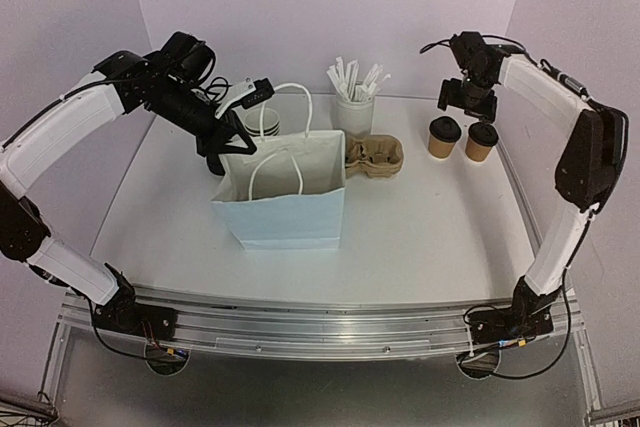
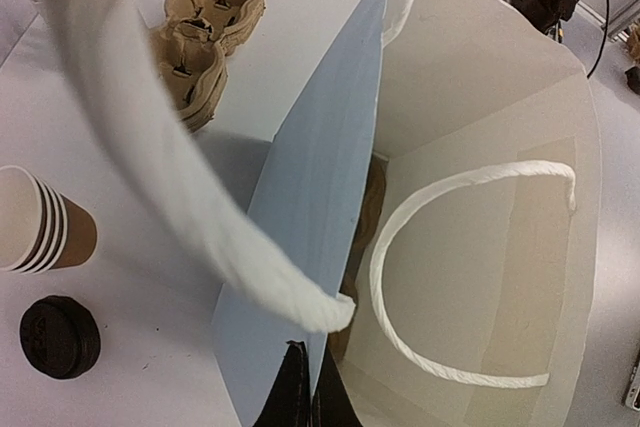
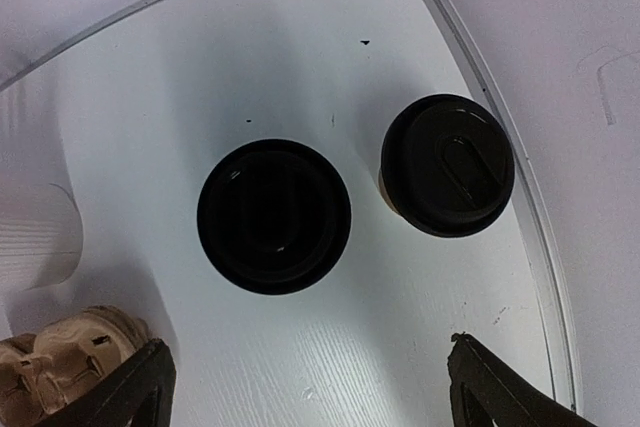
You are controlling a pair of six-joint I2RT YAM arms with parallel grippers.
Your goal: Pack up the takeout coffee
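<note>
White-shelled left arm (image 1: pixel 60 137) and right arm (image 1: pixel 560 217), black joints, thin black cables, black left pincer (image 2: pixel 305 382), right pincer (image 3: pixel 310 387)

The top external camera sits high behind the 2 arm bases (image 1: pixel 130 312), looking down toward 12 o'clock from far enough to hold the whole table (image 1: pixel 420 247). The left wrist camera hangs close over the bag (image 2: pixel 480 247) near the table's centre, aimed down into its mouth — the right wrist camera faces straight down, close above the 2 lidded cups (image 3: pixel 273 215) at 2 o'clock. All 3 views share the carrier (image 1: pixel 375 157).
</note>
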